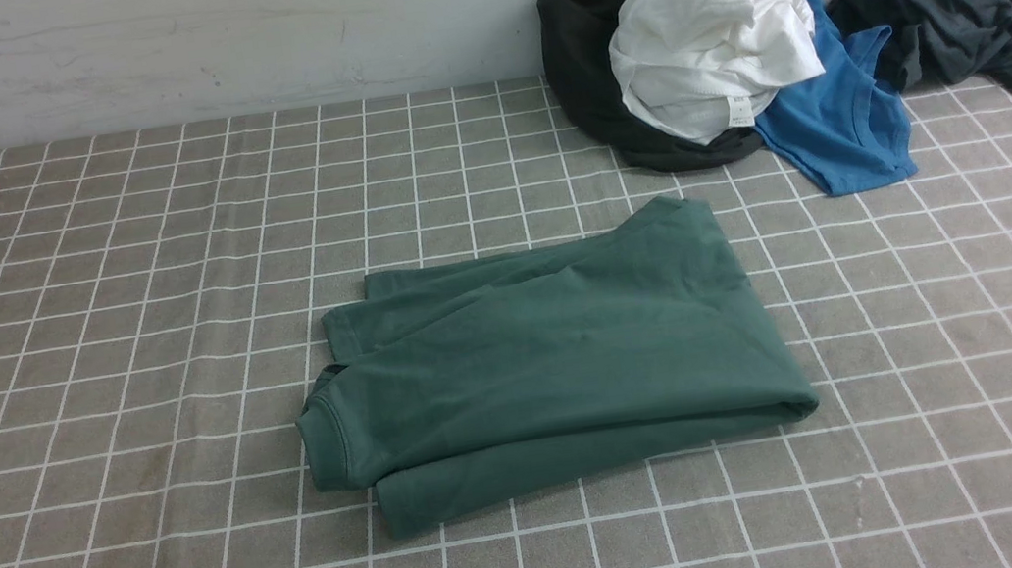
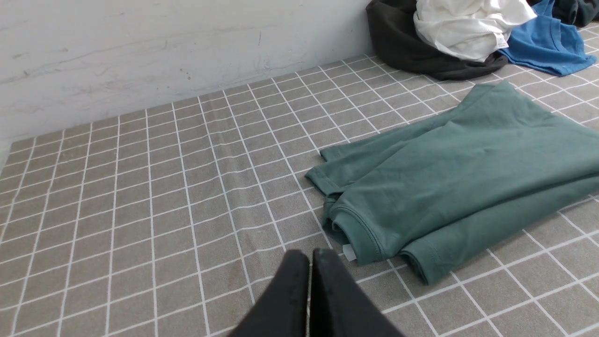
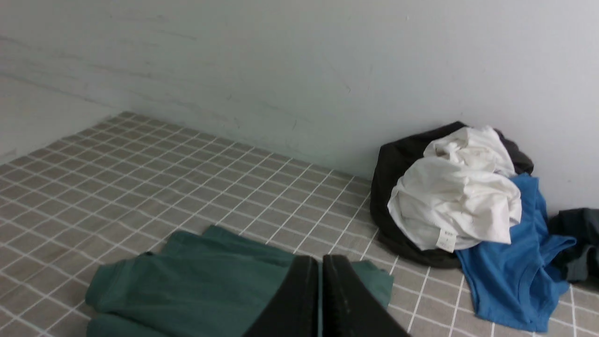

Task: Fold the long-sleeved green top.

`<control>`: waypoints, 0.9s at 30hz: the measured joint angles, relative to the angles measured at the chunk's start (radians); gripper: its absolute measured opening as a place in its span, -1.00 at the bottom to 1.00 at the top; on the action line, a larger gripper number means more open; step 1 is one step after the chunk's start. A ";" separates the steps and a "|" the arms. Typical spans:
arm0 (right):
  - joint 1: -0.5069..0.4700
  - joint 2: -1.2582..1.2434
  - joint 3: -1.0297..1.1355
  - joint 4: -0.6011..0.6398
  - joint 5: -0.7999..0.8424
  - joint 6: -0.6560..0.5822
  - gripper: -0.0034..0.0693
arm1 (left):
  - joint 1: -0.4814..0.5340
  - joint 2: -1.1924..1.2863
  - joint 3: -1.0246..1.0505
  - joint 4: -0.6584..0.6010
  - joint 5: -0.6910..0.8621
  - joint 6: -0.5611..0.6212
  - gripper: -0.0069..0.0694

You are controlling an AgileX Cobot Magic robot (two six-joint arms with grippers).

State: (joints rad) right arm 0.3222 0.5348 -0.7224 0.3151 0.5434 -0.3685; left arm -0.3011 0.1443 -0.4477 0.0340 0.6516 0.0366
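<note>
The green long-sleeved top lies folded into a compact rectangle in the middle of the checked cloth, its ribbed neck at the left end. Neither arm shows in the front view. In the left wrist view the top lies flat with a white tag peeking out by the neck; my left gripper is shut, empty, raised off the cloth just short of that tag. In the right wrist view my right gripper is shut and empty, held above the top.
A heap of clothes sits at the back right against the wall: a black garment, a white one, a bright blue T-shirt and a dark grey garment. The grey checked tablecloth covers the table up to the white wall.
</note>
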 joint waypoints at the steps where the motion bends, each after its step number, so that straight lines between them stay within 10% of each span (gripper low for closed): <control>1: 0.000 0.000 0.000 0.000 0.018 0.000 -0.87 | 0.000 0.000 0.000 0.000 0.000 0.000 -0.84; 13: 0.000 -0.004 0.007 -0.094 0.096 0.006 -0.91 | 0.000 0.000 0.000 0.000 0.000 -0.001 -0.84; 20: -0.019 -0.132 0.246 -0.150 -0.174 0.179 -0.94 | 0.000 0.000 0.000 0.000 0.000 -0.001 -0.84; 27: -0.227 -0.414 0.586 -0.240 -0.318 0.376 -0.94 | 0.000 0.000 0.000 0.000 0.000 -0.001 -0.84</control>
State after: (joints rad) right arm 0.0949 0.1207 -0.1369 0.0746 0.2254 0.0078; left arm -0.3011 0.1443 -0.4477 0.0340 0.6516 0.0356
